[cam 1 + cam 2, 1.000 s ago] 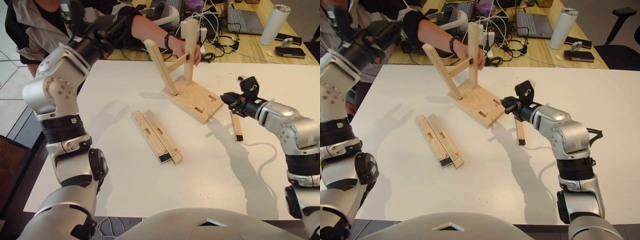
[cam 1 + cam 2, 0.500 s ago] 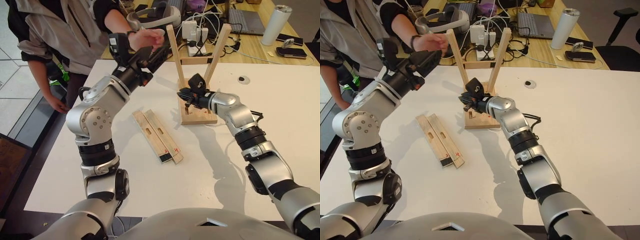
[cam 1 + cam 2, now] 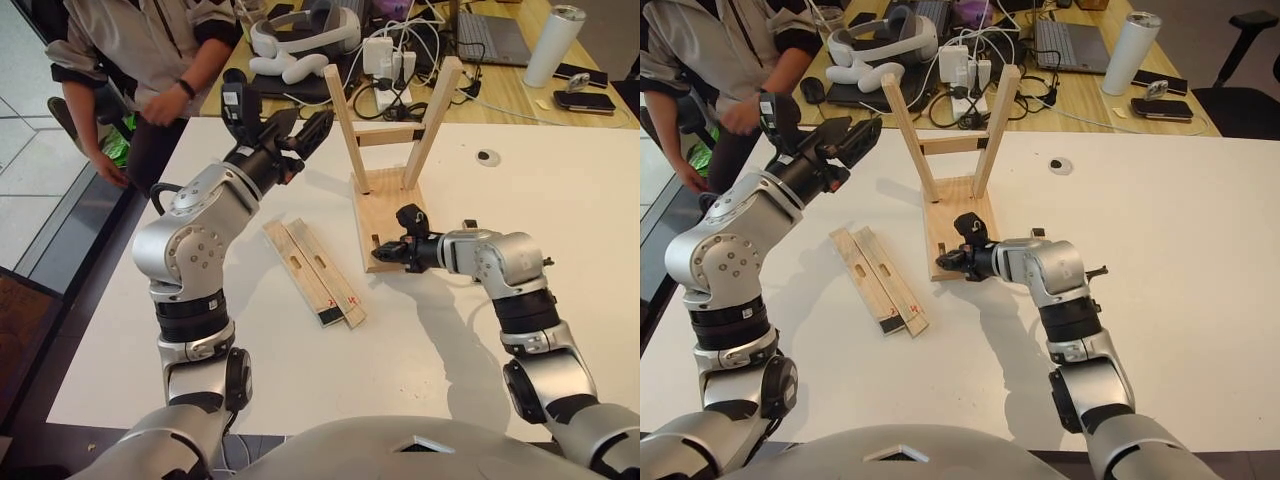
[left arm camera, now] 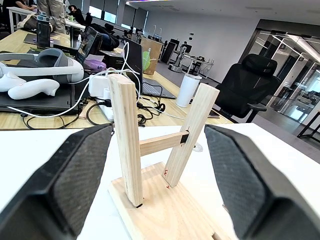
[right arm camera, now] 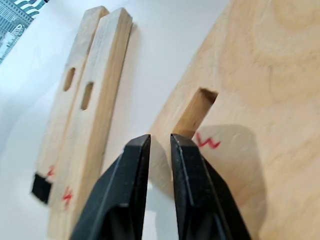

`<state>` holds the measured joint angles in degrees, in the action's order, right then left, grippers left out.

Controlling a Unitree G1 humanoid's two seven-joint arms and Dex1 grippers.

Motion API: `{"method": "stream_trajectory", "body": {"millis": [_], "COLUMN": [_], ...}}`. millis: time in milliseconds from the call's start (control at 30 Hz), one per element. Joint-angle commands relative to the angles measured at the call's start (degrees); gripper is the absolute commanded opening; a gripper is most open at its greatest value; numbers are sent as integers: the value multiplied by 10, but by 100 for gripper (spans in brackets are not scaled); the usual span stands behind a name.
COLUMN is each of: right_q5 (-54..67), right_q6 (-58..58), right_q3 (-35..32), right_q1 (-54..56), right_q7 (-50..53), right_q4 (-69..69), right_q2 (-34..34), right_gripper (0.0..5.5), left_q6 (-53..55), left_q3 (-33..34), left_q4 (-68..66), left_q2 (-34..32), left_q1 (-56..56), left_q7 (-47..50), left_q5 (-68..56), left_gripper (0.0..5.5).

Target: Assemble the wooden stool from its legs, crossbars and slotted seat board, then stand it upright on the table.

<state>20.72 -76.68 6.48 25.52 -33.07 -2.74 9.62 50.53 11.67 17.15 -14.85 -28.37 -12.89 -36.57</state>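
The seat board (image 3: 385, 222), flat on the tabletop (image 3: 560, 200), is judged light and rigid, best gripped at its edge, where the right gripper (image 5: 160, 140) is nearly closed; the left gripper (image 3: 295, 132) is spread wide.

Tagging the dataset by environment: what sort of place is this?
Likely an open-plan office or robotics lab: a laptop and VR headset on a cable-strewn wooden desk, with an office chair behind.

Two loose legs (image 3: 315, 273) lie left of the seat board (image 3: 385, 228) — upright legs (image 3: 346, 120) stand on it — all on the table (image 3: 570, 270).
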Motion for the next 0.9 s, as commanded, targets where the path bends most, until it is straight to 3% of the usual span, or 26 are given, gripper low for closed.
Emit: {"method": "stream_trajectory", "body": {"millis": [33, 167, 267, 367, 500, 633, 700, 800, 900], "right_q5": [12, 3, -20, -48, -40, -34, -36, -64, -57], "right_q6": [-80, 101, 196, 135, -38, -141, -127, 40, 114], "right_q3": [-67, -135, -155, -136, -108, -148, -146, -73, -42], "right_q1": [-12, 82, 130, 64, -58, -97, -102, -94, -91], "right_q7": [67, 147, 194, 241, 269, 277, 278, 265, 255], "right_q4": [-109, -91, 10, 46, -67, -142, -160, -196, -237], "right_q2": [-52, -140, -151, -134, -133, -165, -165, -119, -131], "right_gripper": [76, 76, 76, 76, 76, 76, 76, 76, 76], "left_q6": [10, 4, -3, 15, 49, 85, 102, 159, 238], "left_q3": [-16, -35, -92, -118, -100, -96, -94, -66, -9], "left_q4": [11, 6, -6, -16, -4, 25, 32, 29, 40], "left_q2": [-15, -22, -44, -73, -93, -113, -123, -123, -86], "left_q1": [6, 9, 11, 13, 20, 38, 43, 46, 55], "left_q7": [6, 5, -7, -15, -10, -15, -17, -3, 25], "left_q5": [14, 33, 80, 110, 116, 115, 117, 109, 95], "left_gripper": [342, 342, 342, 342, 342, 342, 342, 342, 342]}}
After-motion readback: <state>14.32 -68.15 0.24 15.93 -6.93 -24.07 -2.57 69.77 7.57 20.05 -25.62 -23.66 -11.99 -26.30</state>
